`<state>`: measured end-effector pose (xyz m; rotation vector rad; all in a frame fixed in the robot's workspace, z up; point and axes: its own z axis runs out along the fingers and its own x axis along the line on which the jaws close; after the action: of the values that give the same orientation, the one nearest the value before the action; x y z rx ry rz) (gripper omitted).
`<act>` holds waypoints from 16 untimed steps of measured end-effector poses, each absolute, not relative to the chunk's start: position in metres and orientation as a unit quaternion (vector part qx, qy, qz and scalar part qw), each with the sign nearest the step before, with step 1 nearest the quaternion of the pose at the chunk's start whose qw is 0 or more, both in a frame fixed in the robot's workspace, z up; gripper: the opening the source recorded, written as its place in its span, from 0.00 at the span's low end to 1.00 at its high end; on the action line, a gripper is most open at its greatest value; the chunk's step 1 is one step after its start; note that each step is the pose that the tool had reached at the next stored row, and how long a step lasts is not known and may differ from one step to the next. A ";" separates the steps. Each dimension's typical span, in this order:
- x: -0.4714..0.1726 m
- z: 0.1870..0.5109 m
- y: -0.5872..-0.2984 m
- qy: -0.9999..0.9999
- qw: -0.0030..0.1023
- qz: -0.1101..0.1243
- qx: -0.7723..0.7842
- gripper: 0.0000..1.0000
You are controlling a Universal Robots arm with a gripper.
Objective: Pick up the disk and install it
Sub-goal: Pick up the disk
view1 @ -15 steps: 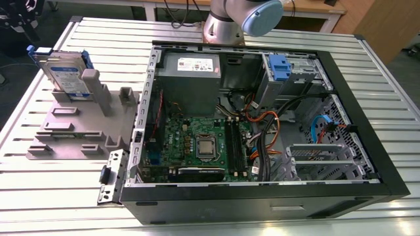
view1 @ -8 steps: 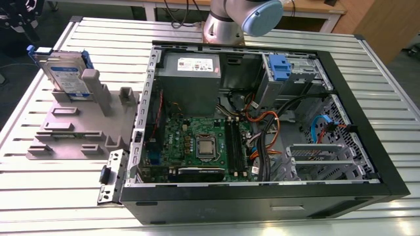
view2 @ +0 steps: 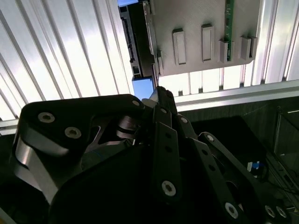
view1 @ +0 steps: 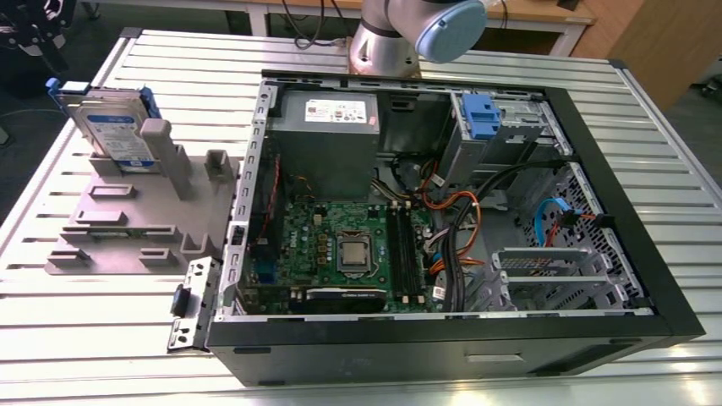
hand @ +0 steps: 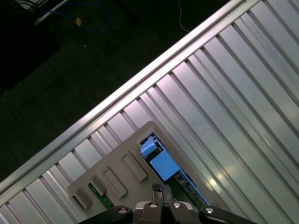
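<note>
Disk [view1: 113,127] stands on edge in grey rack [view1: 135,228], at far corner of table on exterior view's left, well apart from open computer case [view1: 451,342]. Claw [hand: 158,189] hangs above rack, fingers pressed together, nothing held. In first wrist view, disk's thin top edge runs slantwise below claw tip, which sits just beside that line and not over it.

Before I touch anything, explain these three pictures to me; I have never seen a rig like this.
The machine is one robot arm with a black gripper. The exterior view, off the arm, shows a ribbed metal table bearing an open black computer case and a grey plastic holder. The flat silver disk in its blue bracket stands upright in that holder. Both wrist views ride on the arm and look past the gripper at holder and disk. The gripper is shut, holding nothing.
</note>
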<state>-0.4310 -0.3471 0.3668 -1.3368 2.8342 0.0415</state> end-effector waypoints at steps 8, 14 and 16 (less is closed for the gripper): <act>-0.431 0.367 -0.347 0.890 0.003 0.013 -0.456 0.11; -0.431 0.367 -0.347 0.867 0.003 0.013 -0.497 0.11; -0.431 0.367 -0.347 0.859 0.003 0.014 -0.511 0.11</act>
<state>-0.4310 -0.3471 0.3668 -1.6038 2.6950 0.0425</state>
